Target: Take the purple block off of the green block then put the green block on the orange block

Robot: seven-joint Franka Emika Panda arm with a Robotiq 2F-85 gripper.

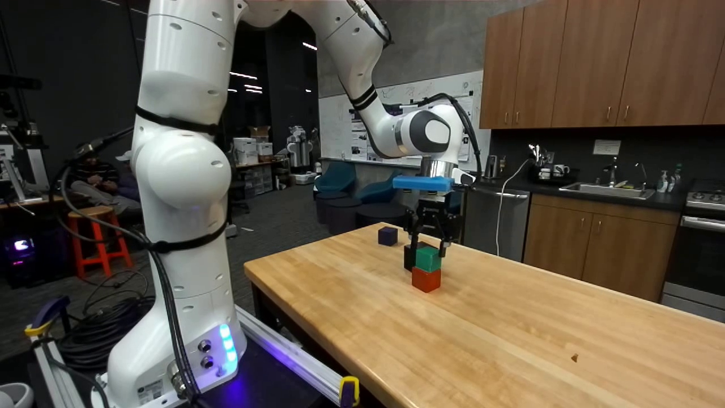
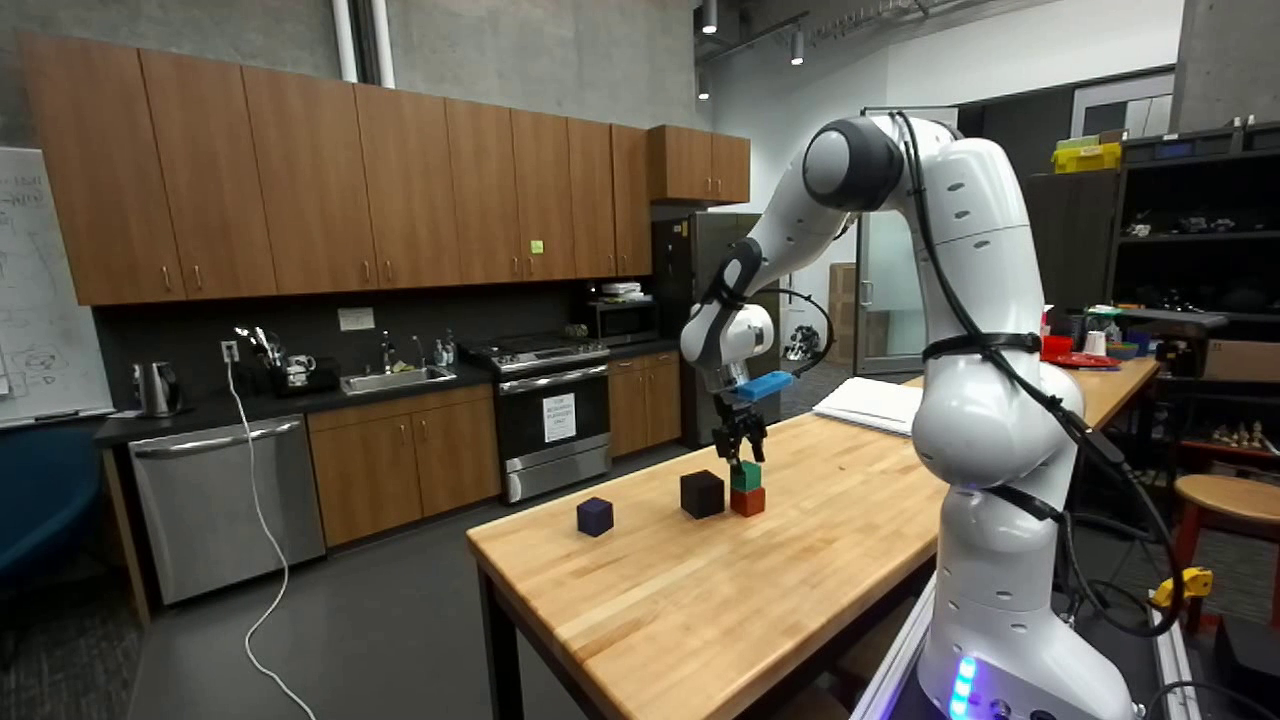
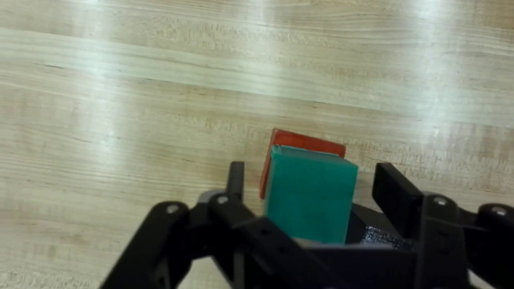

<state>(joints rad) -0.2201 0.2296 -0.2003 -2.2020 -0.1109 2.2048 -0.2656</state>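
Note:
The green block point(image 1: 428, 259) sits on top of the orange block point(image 1: 426, 280) in both exterior views point(image 2: 746, 477). In the wrist view the green block point(image 3: 311, 194) covers most of the orange block point(image 3: 307, 141) and is slightly offset on it. The dark purple block point(image 1: 387, 236) lies alone on the table near its end, and shows in an exterior view point(image 2: 595, 516); it is out of the wrist view. My gripper point(image 1: 429, 246) is open above the stack. In the wrist view its fingers point(image 3: 308, 180) stand on either side of the green block with gaps on both sides.
A near-black block point(image 2: 702, 494) stands on the table close beside the stack; its top shows partly in the wrist view point(image 3: 375, 220) beneath the right finger. The wooden table point(image 1: 510, 340) has a nearby edge beyond the purple block. White papers point(image 2: 870, 404) lie farther along it.

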